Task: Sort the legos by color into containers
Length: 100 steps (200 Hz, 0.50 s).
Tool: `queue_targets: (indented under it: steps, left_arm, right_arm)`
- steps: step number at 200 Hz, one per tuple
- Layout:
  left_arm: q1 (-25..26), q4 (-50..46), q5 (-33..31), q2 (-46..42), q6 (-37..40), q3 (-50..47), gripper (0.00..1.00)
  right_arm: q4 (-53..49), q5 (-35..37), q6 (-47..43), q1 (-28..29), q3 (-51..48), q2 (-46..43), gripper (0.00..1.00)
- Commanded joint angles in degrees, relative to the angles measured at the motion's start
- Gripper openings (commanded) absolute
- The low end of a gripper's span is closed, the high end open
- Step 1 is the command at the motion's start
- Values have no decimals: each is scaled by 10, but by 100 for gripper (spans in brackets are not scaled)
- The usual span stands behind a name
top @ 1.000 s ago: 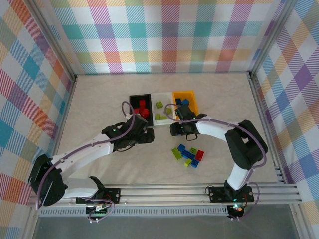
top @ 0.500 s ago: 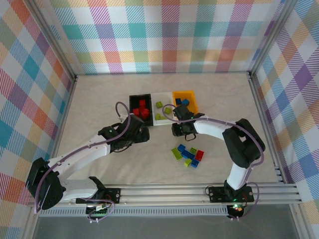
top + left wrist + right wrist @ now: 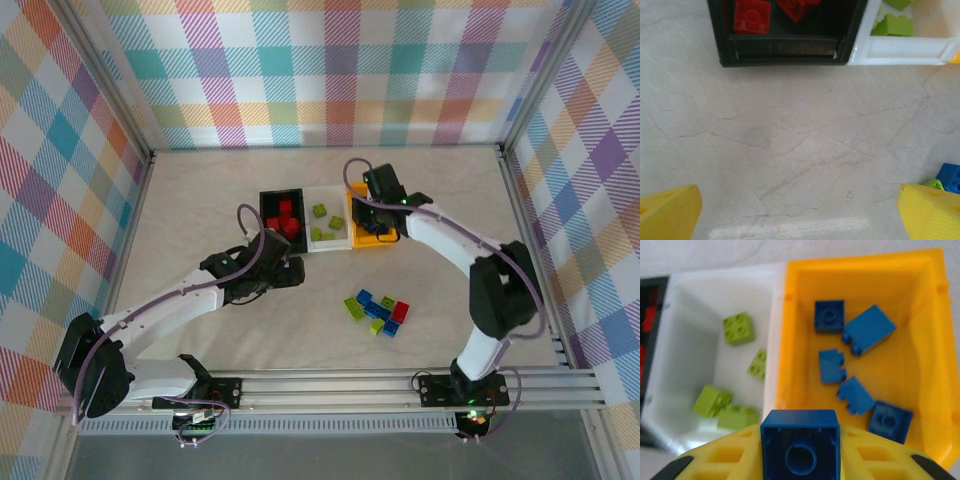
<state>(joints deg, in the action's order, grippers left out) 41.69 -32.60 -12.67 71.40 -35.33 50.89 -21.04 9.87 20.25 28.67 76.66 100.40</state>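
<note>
three plaid walls (image 3: pixel 330 70) box in a pale marbled table (image 3: pixel 200 220). right gripper (image 3: pixel 372 212), reached fwd and pointing down, is clamped on a blue lego (image 3: pixel 800 440) above the orange bin (image 3: pixel 925 340), w/ five more blue inside. left gripper (image 3: pixel 800 215) gapes wide over bare table by the black bin (image 3: pixel 785 50). loose legos (image 3: pixel 378 310) lie nearer the bases.

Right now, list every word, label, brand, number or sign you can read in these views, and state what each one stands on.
No readable text anywhere.
Black bin, white bin, orange-yellow bin: plain walls, no label.
Blue brick and the other bricks: any mark on the studs is too blurred to read.
Plaid walls and table top: pattern and veining only, no signs.
</note>
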Motion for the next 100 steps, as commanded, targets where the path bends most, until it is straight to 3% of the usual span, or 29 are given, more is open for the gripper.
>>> queue_targets:
  steps: [1,16,36,52,100]
  left_arm:
    - [-4,9,38,15,23,21,100]
    - [-4,7,50,22,32,27,99]
    - [0,20,85,32,42,32,99]
    - [14,22,104,48,58,50,98]
    - [123,8,155,167,144,153,91]
  right_arm:
    - [-33,5,7,-16,52,52,36]
    - [-44,6,11,-22,86,80,40]
    - [-54,-12,27,-31,112,97,58]
    - [-46,-17,31,-33,107,82,66]
    - [-23,-21,46,-40,18,1,71]
